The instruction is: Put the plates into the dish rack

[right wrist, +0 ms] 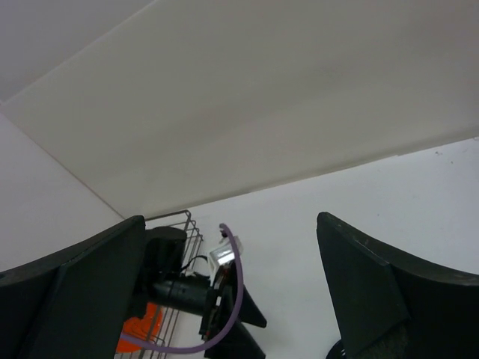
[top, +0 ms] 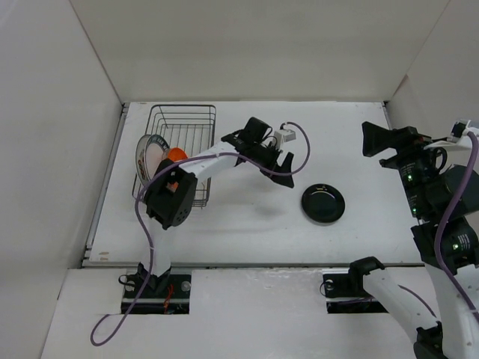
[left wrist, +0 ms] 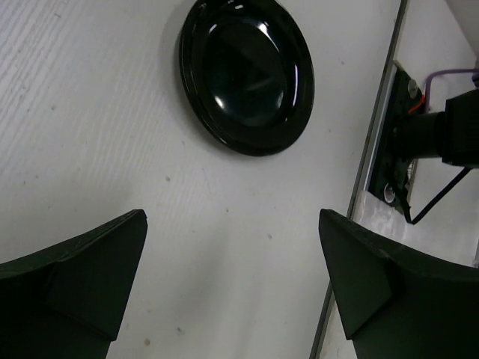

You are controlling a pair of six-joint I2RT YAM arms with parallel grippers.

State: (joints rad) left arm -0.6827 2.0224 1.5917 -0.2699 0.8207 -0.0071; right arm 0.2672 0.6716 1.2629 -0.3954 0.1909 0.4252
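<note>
We hold our left gripper (top: 284, 170) (left wrist: 230, 217) wide open and empty just left of the glossy black round plate (top: 323, 203) (left wrist: 246, 75) lying flat, our right gripper (top: 367, 140) (right wrist: 230, 221) wide open at the right, while a glossy orange plate (top: 177, 154) sits in the black wire dish rack (top: 184, 109) at the far left.

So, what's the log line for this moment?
left gripper open, empty; right gripper open, empty; black plate on table; orange plate in dish rack
</note>
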